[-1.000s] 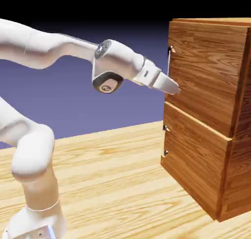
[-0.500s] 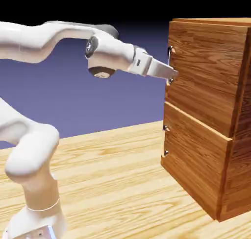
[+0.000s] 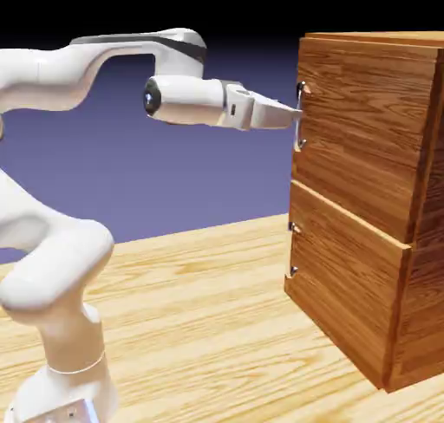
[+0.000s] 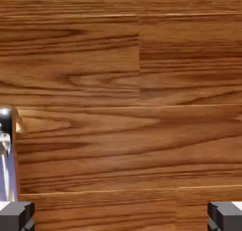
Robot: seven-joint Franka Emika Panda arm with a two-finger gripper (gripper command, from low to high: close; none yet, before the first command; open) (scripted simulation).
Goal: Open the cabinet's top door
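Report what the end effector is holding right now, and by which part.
Nothing is held. The end effector is open at the top door's handle, not closed on it.

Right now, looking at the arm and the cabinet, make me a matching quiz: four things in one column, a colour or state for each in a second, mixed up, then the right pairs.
Things:
1. top door
2. top door's handle
3. gripper
4. table

Colour or state:
A. open, level, tips at the handle
B. pale wood, flat under the cabinet
C. silver upright bar
D. reddish-brown, shut

Pairs: 1-D, 2-C, 3-A, 4-B
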